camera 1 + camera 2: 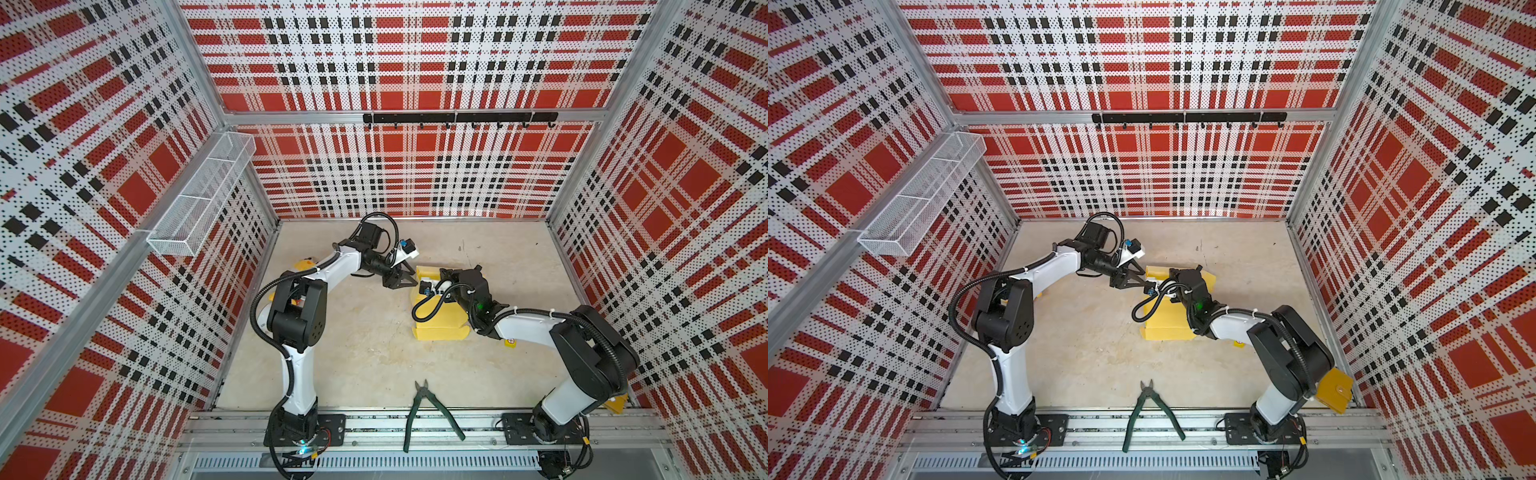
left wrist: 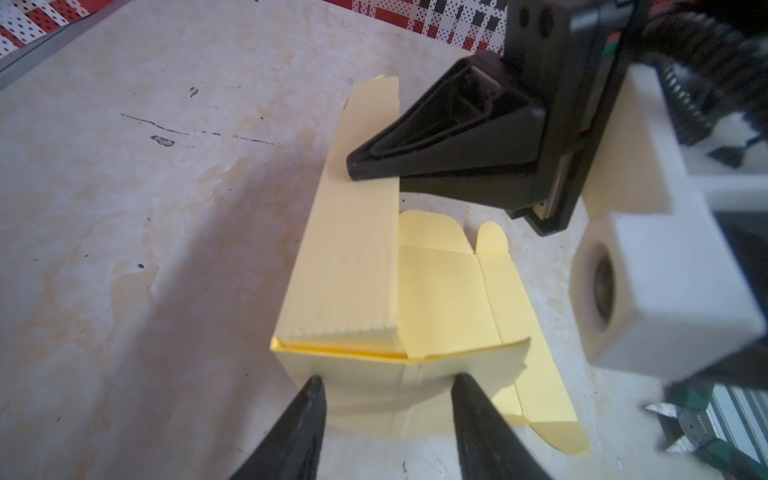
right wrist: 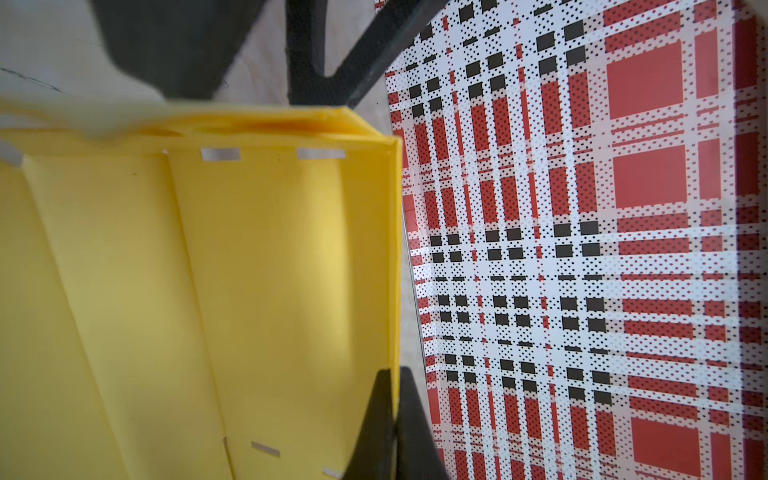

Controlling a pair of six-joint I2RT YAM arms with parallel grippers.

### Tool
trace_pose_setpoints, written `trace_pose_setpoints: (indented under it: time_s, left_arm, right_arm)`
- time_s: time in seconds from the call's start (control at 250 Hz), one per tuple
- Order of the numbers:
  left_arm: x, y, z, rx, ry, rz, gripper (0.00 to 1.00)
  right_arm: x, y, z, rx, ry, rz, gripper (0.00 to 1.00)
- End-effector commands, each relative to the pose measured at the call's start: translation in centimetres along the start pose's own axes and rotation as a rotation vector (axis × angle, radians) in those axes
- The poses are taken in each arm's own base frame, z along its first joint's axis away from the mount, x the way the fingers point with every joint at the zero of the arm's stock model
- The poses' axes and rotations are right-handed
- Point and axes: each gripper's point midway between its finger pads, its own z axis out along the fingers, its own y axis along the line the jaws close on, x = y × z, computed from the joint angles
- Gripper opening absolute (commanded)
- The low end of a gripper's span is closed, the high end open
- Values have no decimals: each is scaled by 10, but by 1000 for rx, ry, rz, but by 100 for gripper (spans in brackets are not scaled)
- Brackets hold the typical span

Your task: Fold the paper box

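— What is on the left?
— A white wire basket (image 1: 199, 195) hangs on the left wall. Below it the left gripper (image 1: 414, 276) reaches toward the middle of the table (image 1: 365, 353). Its fingers are spread apart, with the tips right at one end wall of the paper box (image 1: 440, 330). Whether they touch it cannot be told.
— And the box itself?
— It is held up off the table, right of centre, partly formed. One long wall stands upright and other flaps lie flat. Green-handled cutters (image 1: 422, 392) lie nearer the front rail, well apart from it.
— The right gripper?
— The right gripper (image 3: 392, 374) has its fingers pressed together on that upright wall, one on each side of the card. At the far right a mustard pouch (image 1: 1335, 390) sits by that arm's base.
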Motion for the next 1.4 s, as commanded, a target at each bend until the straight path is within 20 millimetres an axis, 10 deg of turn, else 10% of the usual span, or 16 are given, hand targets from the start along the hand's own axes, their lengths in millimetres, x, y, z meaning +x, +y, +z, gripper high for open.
trace_pose_setpoints:
  time_s: [0.0,1.396]
  left_arm:
    - [-20,2,10,17,-77,-32,53]
    - [13,-2,28,-70,-151,-315,54]
  right_arm:
    - [-29,-15,-7,14,-123,45,0]
    - [-22,-3,-8,-115,-135,182,0]
